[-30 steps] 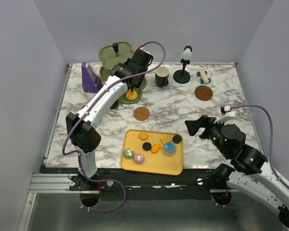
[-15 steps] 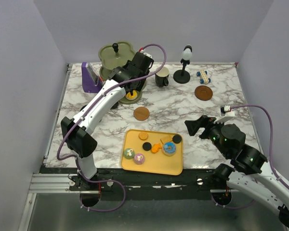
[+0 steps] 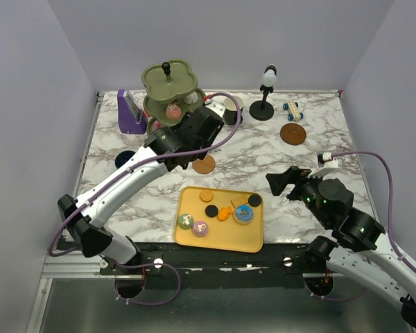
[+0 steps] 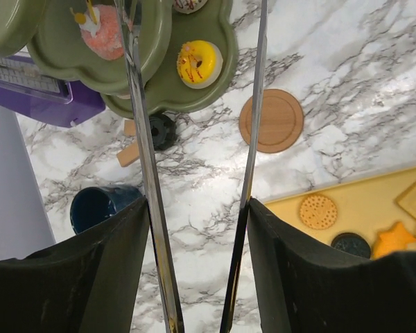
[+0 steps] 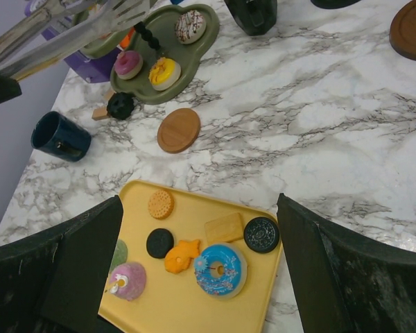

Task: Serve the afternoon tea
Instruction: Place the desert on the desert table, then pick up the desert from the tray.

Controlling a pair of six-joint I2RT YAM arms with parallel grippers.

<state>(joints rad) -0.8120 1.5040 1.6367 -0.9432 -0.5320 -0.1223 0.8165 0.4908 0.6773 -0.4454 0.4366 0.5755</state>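
Note:
The olive-green three-tier stand (image 3: 168,89) is at the back left, with a yellow doughnut (image 4: 198,64) on its lowest tier and a pink treat (image 4: 100,35) one tier up. My left gripper (image 3: 187,132) (image 4: 197,208) is part open around metal tongs (image 4: 142,139), which are open and empty, tips over the stand. The yellow tray (image 3: 187,236) holds a blue doughnut (image 5: 220,269), biscuits and cupcakes. My right gripper (image 3: 284,182) (image 5: 197,208) is open and empty to the right of the tray. The dark-blue mug (image 3: 125,158) is at the left. The black mug (image 5: 253,14) is at the back. Coasters (image 3: 204,164) (image 3: 292,133) lie apart.
A purple wedge holder (image 3: 130,111) stands left of the stand. A black stand with a white ball top (image 3: 265,94) and a small toy (image 3: 292,107) are at the back right. A black knob (image 4: 161,130) and wooden bits lie by the stand's base.
My left arm has drawn back from the stand's lowest tier toward the front, tongs empty. The yellow doughnut stays on that tier. The right arm has not moved.

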